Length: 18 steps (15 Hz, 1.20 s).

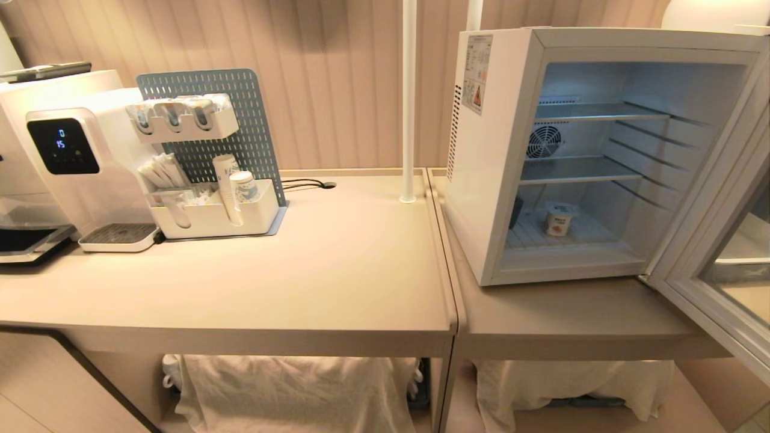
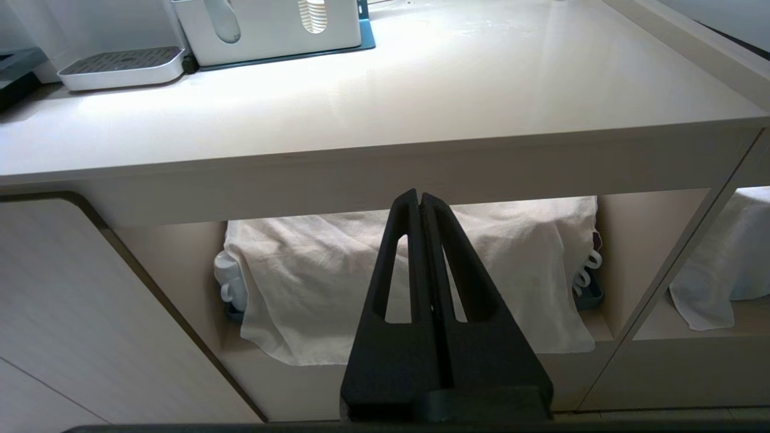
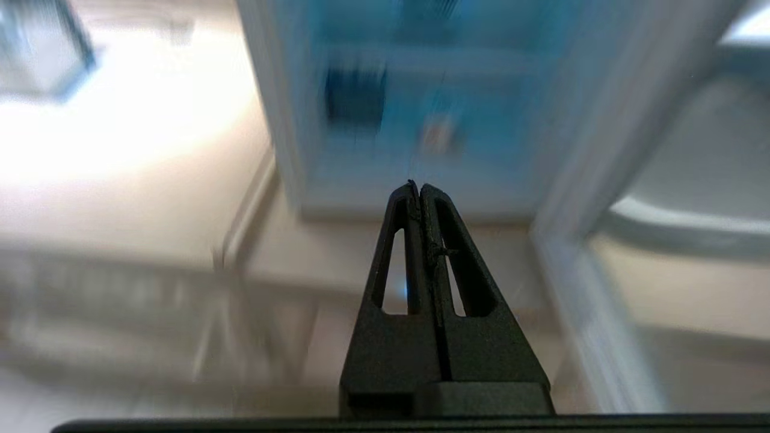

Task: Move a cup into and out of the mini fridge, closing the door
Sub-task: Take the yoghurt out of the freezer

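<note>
Cup (image 1: 559, 219) sits on the fridge (image 1: 490, 180) floor, door (image 1: 722, 252) open; our right gripper (image 3: 419, 187) aims there pinched shut and empty, so we risk knocking it over unless we open

The left gripper's (image 2: 420, 201) two black triangular fingers are pressed together, empty, pointing toward 12 o'clock at the front edge of the pale beige laminate countertop (image 2: 421, 90). Behind them a crumpled white cloth (image 2: 313, 264) drapes the shelf beneath. At 11 o'clock sit a white slotted drip tray (image 2: 120, 66) and a white plastic organiser box (image 2: 271, 27).
</note>
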{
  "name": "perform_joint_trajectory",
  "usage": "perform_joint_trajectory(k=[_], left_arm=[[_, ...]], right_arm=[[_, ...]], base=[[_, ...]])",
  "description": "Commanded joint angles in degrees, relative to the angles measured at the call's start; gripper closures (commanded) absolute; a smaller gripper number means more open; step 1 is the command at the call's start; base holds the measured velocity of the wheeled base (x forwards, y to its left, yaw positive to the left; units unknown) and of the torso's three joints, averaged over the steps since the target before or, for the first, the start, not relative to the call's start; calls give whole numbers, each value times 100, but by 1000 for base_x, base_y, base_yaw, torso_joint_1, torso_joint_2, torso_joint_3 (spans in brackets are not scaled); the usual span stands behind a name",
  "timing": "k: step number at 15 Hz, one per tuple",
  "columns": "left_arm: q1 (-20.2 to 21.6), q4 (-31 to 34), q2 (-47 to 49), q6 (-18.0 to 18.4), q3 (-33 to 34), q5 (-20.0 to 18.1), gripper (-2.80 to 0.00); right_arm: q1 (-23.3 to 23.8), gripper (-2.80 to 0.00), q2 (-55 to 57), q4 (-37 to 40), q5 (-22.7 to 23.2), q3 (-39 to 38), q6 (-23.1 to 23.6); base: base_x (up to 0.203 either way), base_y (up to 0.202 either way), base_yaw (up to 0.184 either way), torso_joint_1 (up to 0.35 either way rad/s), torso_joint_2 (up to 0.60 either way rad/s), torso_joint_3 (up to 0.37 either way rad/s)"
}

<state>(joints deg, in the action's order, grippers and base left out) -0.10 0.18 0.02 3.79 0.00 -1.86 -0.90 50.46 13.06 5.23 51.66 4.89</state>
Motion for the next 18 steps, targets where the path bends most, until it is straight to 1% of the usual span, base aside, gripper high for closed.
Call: perform_joint_trajectory(k=[1, 2, 4, 5, 6, 8, 9, 10, 12, 13, 15, 16, 18], left_arm=[[1, 2, -11, -1, 0, 1, 0], [1, -1, -11, -1, 0, 1, 0], [1, -9, -11, -28, 0, 19, 0], [1, -9, -11, -91, 0, 55, 0], [1, -18, -11, -134, 0, 63, 0], [1, -18, -11, -186, 0, 87, 0], [1, -18, -11, -195, 0, 98, 0], [1, -18, -11, -195, 0, 98, 0], [1, -18, -11, -195, 0, 98, 0], [1, -18, -11, -195, 0, 98, 0], [1, -18, -11, -195, 0, 98, 0], [1, -18, -11, -204, 0, 101, 0], [1, -18, -11, -221, 0, 107, 0]], right_arm=[[-21, 0, 2069, -143, 360, -315, 135], [-22, 0, 2561, -461, 490, -566, 177], [-24, 0, 3641, -1646, 635, -1087, 232], [-25, -280, 4206, -2421, 669, -1312, 246], [-25, -280, 4647, -3131, 685, -1459, 245], [-17, -280, 5390, -5017, 625, -1727, 229], [-20, -280, 5650, -5707, 474, -1808, 222], [-32, -280, 5924, -6324, 205, -1859, 218], [-39, -280, 6365, -7425, -215, -1898, 221], [-41, -280, 6564, -7887, -393, -1904, 229], [-78, -280, 7006, -8532, -806, -1789, 254], [-133, -280, 7238, -8768, -1053, -1644, 261], [-257, -280, 7699, -8990, -1525, -1213, 262]], base=[[0, 0, 0, 0, 0, 0], [0, 0, 0, 0, 0, 0], [0, 0, 0, 0, 0, 0], [0, 0, 0, 0, 0, 0], [0, 0, 0, 0, 0, 0], [0, 0, 0, 0, 0, 0], [0, 0, 0, 0, 0, 0], [0, 0, 0, 0, 0, 0], [0, 0, 0, 0, 0, 0], [0, 0, 0, 0, 0, 0], [0, 0, 0, 0, 0, 0], [0, 0, 0, 0, 0, 0], [0, 0, 0, 0, 0, 0]])
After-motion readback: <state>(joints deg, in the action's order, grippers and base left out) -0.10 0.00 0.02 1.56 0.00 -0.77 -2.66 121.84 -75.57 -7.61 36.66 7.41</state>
